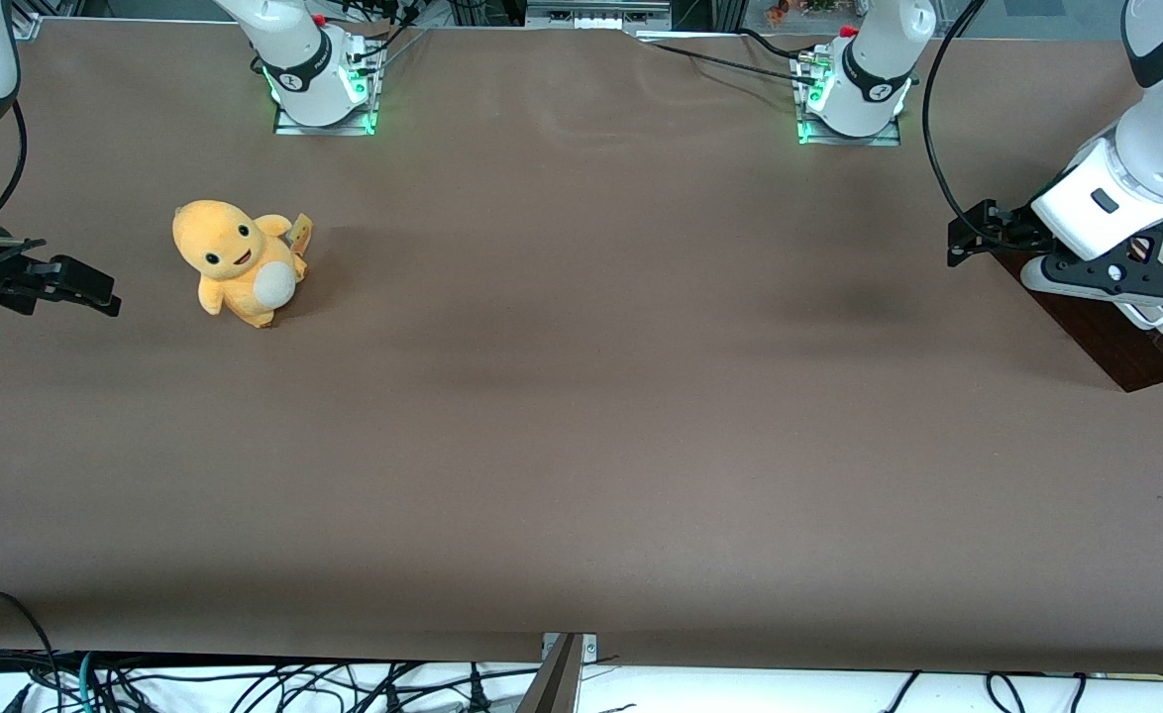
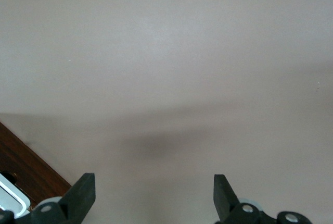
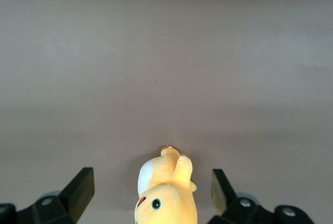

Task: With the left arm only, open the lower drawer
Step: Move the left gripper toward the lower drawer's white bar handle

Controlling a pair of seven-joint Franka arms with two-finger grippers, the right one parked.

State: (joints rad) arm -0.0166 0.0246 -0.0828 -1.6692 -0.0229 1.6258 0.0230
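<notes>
Brown table, lower drawer at working arm's end, shut-looking; left arm gripper wide open, empty, hovering high above the table beside drawer front, handle well below the fingers.

Plain brown tabletop. Dark brown drawer front with a white-silver handle. White left arm, dark grey joint band, black pincer above the tabletop beside the drawer. Yellow-orange plush toy, white belly, black eyes.
</notes>
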